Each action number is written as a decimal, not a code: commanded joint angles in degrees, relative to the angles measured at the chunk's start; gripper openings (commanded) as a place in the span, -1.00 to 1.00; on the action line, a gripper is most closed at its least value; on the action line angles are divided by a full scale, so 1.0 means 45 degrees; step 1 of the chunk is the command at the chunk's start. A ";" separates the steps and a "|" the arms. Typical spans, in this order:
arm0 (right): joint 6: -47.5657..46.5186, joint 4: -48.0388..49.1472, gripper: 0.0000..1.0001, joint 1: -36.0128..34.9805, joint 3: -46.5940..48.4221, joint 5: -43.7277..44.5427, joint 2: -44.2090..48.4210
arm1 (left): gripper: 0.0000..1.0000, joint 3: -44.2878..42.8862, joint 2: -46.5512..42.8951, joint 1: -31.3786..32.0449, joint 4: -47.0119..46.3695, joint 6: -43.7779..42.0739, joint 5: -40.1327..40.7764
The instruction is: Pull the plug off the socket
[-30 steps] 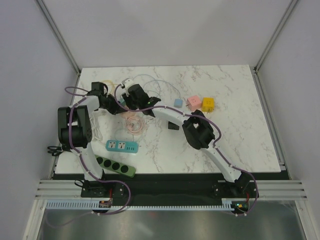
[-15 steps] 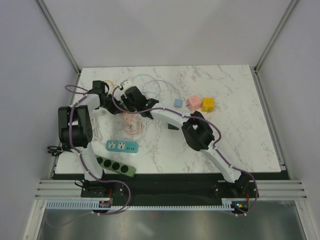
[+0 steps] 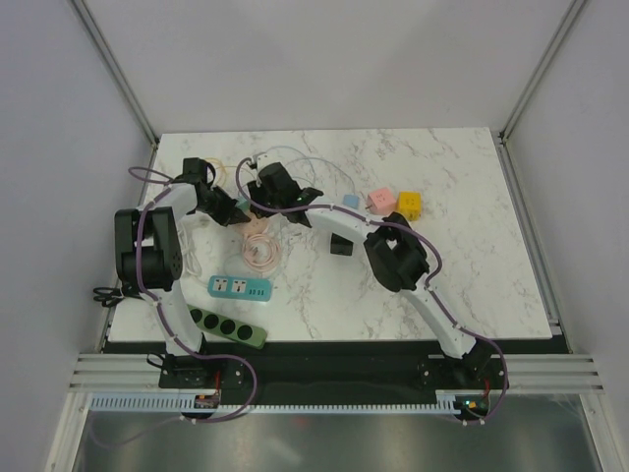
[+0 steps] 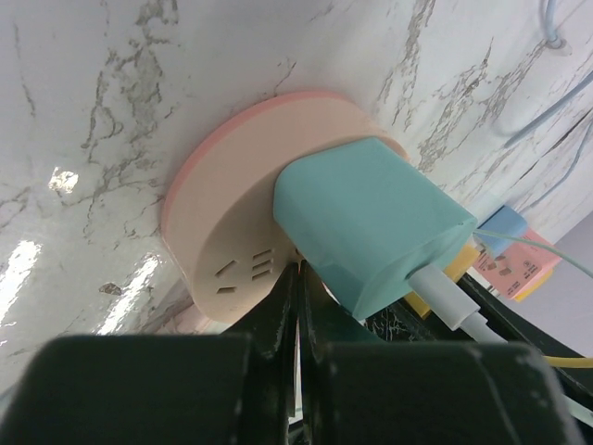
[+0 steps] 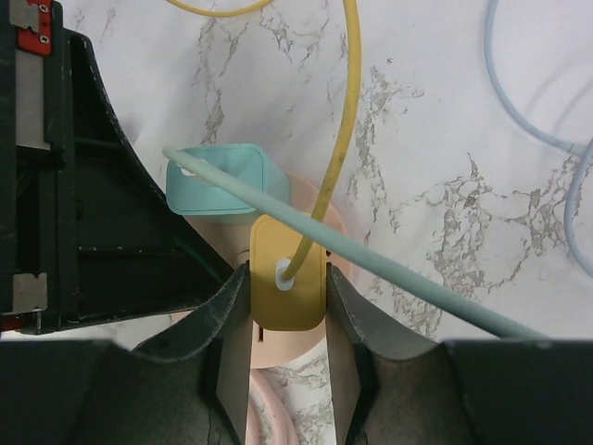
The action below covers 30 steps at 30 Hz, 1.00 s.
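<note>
We see a round pink socket (image 4: 227,218) lying flat on the white marble table (image 4: 93,83), near the far left corner. Two plugs sit in it side by side: a teal plug (image 4: 371,222) and a yellow plug (image 5: 287,283).

The right claw (image 5: 287,306) is squeezed tight on the yellow plug. One finger (image 5: 227,329) presses on each side of it. A yellow cable (image 5: 345,120) comes out of the top of this plug and curls away over the table. The yellow plug is touching the socket, but we cannot tell how deep it sits in it.

The left claw (image 4: 296,283) is closed with nothing in it. Its two black fingers are pressed together. Their tips touch the face of the socket, just under the teal plug. A pale green cable (image 5: 389,273) runs from the teal plug, right over the yellow plug.

From above, both claws meet at that same spot. Nearer to the arms lie a blue power strip (image 3: 240,288) and a green power strip (image 3: 226,327). Off to the right sit a pink cube (image 3: 379,201) and a yellow cube (image 3: 409,206).
</note>
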<state>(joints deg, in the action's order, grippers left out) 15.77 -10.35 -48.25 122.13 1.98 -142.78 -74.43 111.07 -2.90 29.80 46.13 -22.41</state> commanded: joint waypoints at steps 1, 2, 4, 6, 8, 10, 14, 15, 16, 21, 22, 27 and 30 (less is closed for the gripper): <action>0.1126 0.0877 -1.00 -0.0391 0.0302 -0.1945 0.1241 | -0.96 -0.0061 0.0592 0.0058 0.0155 -0.0134 0.1524; 0.0892 0.0642 -1.00 -0.0469 0.0380 -0.1692 0.1183 | -0.96 -0.0041 0.0573 0.0058 0.0174 -0.0134 0.1505; -0.0355 0.0096 -1.00 -0.0876 0.0691 -0.0424 0.1027 | -0.96 -0.0061 0.0573 0.0096 0.0174 -0.0134 0.1543; -0.1757 -0.0667 -1.00 -0.1190 0.0849 0.1502 0.0909 | -0.96 -0.0080 0.0573 0.0096 0.0174 -0.0134 0.1583; -0.2389 -0.0903 -1.00 -0.1562 0.0733 0.2525 0.0908 | -0.96 -0.0080 0.0592 0.0136 0.0194 -0.0134 0.1621; -0.3128 -0.0942 -1.00 -0.1796 0.0596 0.3597 0.0986 | -0.96 -0.0061 0.0573 0.0155 0.0233 -0.0153 0.1641; -0.2609 -0.1020 -1.00 -0.1584 0.0635 0.2749 0.1181 | -0.96 -0.0139 0.0475 0.0155 0.0272 -0.0173 0.1758; -0.2258 -0.0962 -1.00 -0.1467 0.0576 0.2261 0.1240 | -0.96 -0.0139 0.0456 0.0136 0.0311 -0.0173 0.1778; -0.1365 -0.0672 -1.00 -0.1137 0.0479 0.1057 0.1415 | -0.96 -0.0158 0.0494 0.0155 0.0292 -0.0173 0.1797; 0.0713 0.1754 -1.00 -0.0450 -0.1378 -0.1495 0.1965 | -0.96 -0.0159 0.0650 0.0136 0.0311 -0.0192 0.1739; 0.0734 0.1405 -1.00 -0.0450 -0.1261 -0.1475 0.1867 | -0.96 -0.0178 0.0651 0.0155 0.0311 -0.0192 0.1777; -0.0997 0.0134 -1.00 -0.0937 -0.0443 0.0805 0.1827 | -0.96 -0.0197 0.0573 0.0155 0.0350 -0.0231 0.1836; -0.2424 -0.0745 -1.00 -0.1464 0.0163 0.2600 0.1651 | -0.96 -0.0217 0.0553 0.0136 0.0369 -0.0251 0.1856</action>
<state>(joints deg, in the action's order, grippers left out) 11.64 -10.39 -50.48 117.71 8.34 -139.57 -75.13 111.09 -2.15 31.46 46.11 -21.02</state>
